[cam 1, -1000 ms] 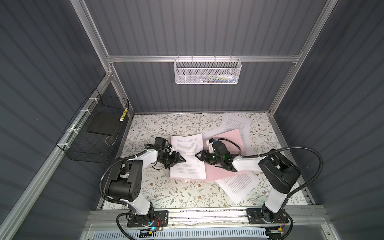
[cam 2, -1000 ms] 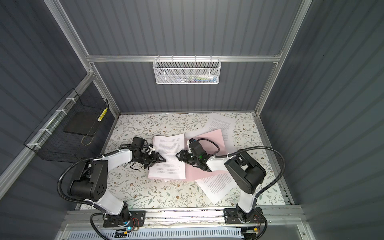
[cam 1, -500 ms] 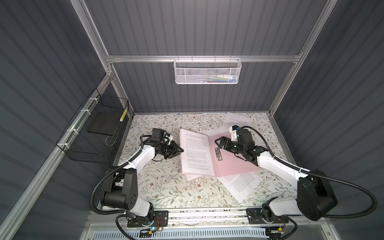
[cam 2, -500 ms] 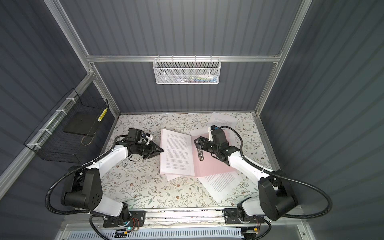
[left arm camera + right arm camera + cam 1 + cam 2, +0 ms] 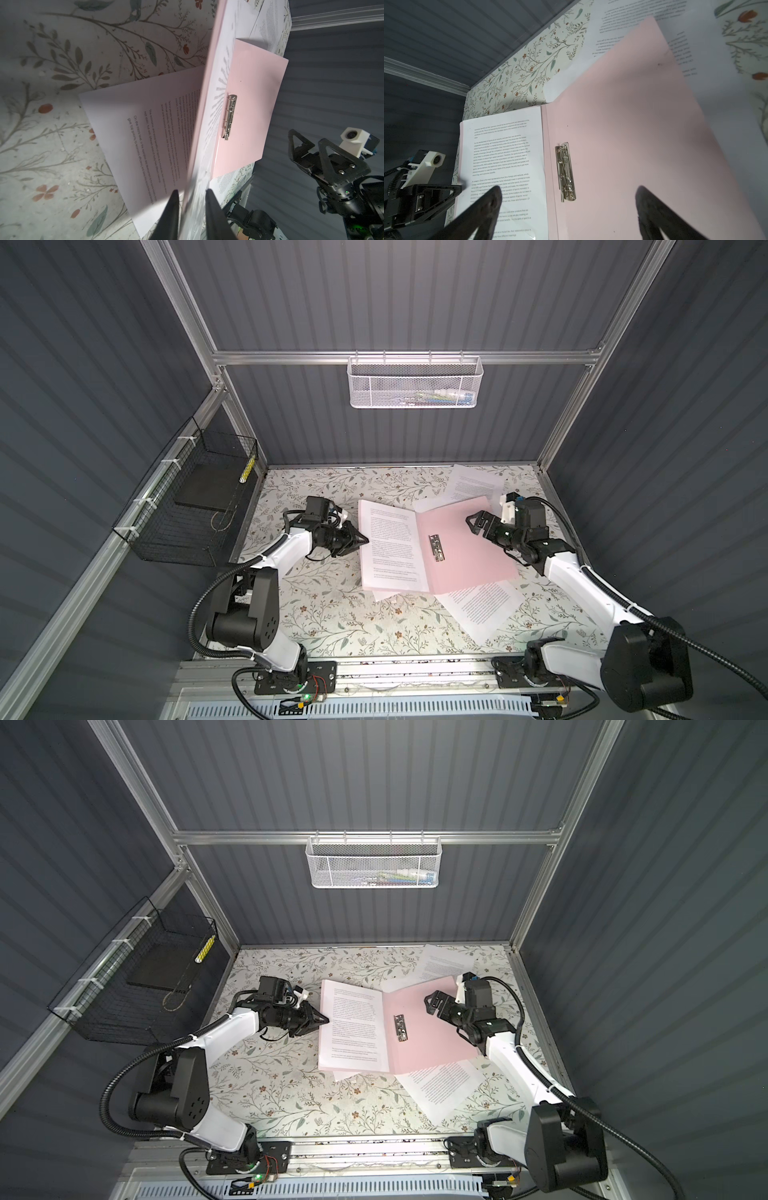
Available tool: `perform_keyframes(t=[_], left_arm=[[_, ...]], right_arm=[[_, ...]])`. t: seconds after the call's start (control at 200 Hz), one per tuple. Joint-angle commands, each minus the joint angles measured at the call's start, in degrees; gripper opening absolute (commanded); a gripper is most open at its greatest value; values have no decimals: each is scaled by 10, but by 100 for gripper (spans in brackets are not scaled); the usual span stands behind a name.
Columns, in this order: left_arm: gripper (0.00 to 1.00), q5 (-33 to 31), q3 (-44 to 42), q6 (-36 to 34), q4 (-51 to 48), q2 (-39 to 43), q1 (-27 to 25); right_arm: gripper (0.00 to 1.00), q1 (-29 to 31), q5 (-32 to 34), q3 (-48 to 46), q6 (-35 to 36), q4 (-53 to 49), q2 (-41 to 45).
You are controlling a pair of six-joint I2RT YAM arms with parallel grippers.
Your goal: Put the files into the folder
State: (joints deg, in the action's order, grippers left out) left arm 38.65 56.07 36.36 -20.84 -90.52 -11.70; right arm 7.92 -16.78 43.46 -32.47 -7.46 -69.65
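The pale pink folder [image 5: 469, 547] lies open, its silver clip [image 5: 436, 547] bare beside the spine. Its left cover [image 5: 209, 83] is raised off the table, and a printed sheet [image 5: 390, 547] rests on it. My left gripper [image 5: 365, 539] is shut on that cover's outer edge, one finger on each side [image 5: 191, 192]. My right gripper [image 5: 478, 524] hovers open above the folder's right half, holding nothing [image 5: 568, 190]. More files lie loose: one at the front right [image 5: 482, 608], one at the back right [image 5: 473, 483], and one under the raised cover [image 5: 135, 128].
A black wire basket [image 5: 187, 506] holding a flat black slab [image 5: 208, 489] hangs on the left wall. A white mesh basket [image 5: 415, 383] hangs on the back wall. The floral tabletop [image 5: 332, 614] is ringed by grey walls and metal posts.
The folder still lies open. My left gripper moved up to the cover's edge and closed on it. My right gripper drew back to the right and opened wide.
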Motion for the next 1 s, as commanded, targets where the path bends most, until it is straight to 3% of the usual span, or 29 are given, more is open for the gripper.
perform_keyframes(t=[0.0, 0.07, 0.23, 0.42, 0.635, 0.896, 0.996], left_arm=[[11, 12, 8, 2, 2, 0, -2], [0, 8, 15, 0, -8, 6, -2], [0, -30, 51, -24, -65, 28, -1], [0, -62, 46, -57, -117, 54, 41], [0, -101, 44, -110, -175, 55, 55], [0, -210, 59, -162, -241, 51, 54], [0, -202, 48, -160, -227, 55, 55]], right_arm=[[99, -7, -19, -13, 15, -9, 9], [99, -7, -19, -19, 12, -3, 1], [99, 18, -34, -32, 0, 20, -19], [98, 111, -58, -14, -7, 35, -74], [76, 182, -107, -3, -43, 92, -174], [43, 197, -143, 52, -60, 115, -267], [36, 197, -152, 71, -61, 115, -292]])
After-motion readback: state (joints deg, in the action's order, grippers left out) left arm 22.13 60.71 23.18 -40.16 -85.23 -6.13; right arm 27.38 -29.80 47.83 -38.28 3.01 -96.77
